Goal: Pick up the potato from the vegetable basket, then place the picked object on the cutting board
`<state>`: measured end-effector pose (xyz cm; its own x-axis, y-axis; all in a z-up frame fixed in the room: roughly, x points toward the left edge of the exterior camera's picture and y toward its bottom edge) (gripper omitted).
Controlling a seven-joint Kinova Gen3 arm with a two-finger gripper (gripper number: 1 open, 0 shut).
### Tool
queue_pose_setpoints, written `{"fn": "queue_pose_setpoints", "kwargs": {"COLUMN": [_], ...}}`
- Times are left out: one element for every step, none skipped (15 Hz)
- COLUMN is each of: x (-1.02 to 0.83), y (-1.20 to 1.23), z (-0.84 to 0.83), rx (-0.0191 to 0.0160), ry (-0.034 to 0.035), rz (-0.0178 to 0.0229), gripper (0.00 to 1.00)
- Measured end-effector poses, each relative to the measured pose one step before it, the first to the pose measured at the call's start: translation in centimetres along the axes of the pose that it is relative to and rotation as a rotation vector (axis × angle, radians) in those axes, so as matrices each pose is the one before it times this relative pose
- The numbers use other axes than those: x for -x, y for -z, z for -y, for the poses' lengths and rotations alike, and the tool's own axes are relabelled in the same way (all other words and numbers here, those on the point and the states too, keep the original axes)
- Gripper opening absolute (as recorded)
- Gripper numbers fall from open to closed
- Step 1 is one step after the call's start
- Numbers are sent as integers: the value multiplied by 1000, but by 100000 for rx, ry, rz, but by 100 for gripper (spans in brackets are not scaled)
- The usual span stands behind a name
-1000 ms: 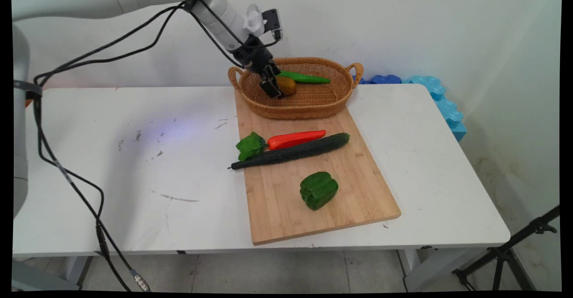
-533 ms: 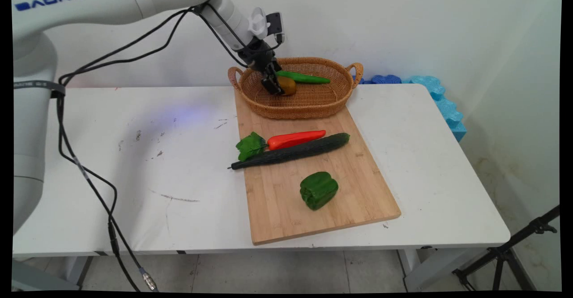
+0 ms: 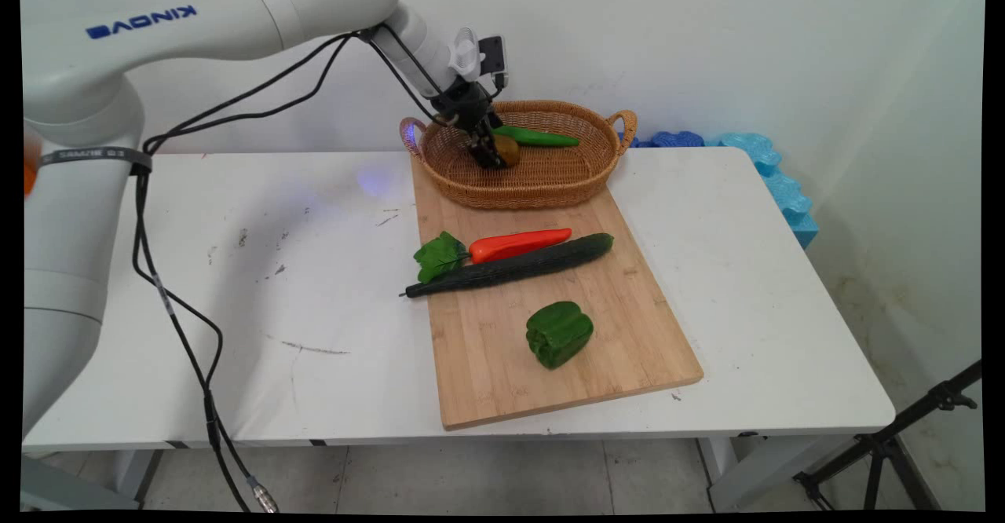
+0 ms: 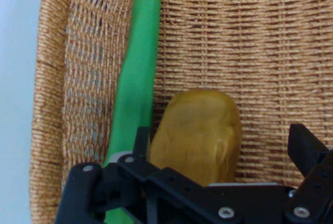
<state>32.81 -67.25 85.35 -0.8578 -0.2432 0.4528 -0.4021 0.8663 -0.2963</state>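
The claw (image 3: 495, 154) sits low inside the wicker basket (image 3: 542, 181), spread wide around a brownish-yellow potato (image 4: 200, 135); the left finger (image 4: 141, 141) is just beside it, the right one stands apart. Whether either touches, I cannot tell. A long green pepper (image 4: 136, 73) lies against the potato, along the basket's far wall. A careless lift could snag the weave or nudge the potato.

On the cutting board (image 3: 550, 334) in front of the basket lie a red pepper (image 3: 520, 244), a cucumber (image 3: 510, 265) and a green bell pepper (image 3: 559, 333).
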Motion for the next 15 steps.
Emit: {"fn": "queue_pose_setpoints", "kwargs": {"x": [3,17,19,31,33,25,33,21,18,-6,10,-13,-16,-9,-57], "y": [-291,-401,-259,-405,-333,-322,-254,-140,-189,-223,-137,-73,-58,4,80], "z": [88,114,64,79,51,24,9,1,-21,-32,-51,-81,-112,-144,-123], "rx": [-105,-134,-58,-52,-5,50,33,6,75,129,73,107,150,179,95], "ry": [-168,-206,-96,-138,-164,-199,-192,-121,-190,-263,-194,-174,-180,-132,-111], "rz": [-63,-86,-41,-31,3,-43,-33,-42,-73,-92,-142,-150,-176,-159,-157], "gripper": [100,100,100,100,100,100,100,100,100,100,0,0,0,0,0]}}
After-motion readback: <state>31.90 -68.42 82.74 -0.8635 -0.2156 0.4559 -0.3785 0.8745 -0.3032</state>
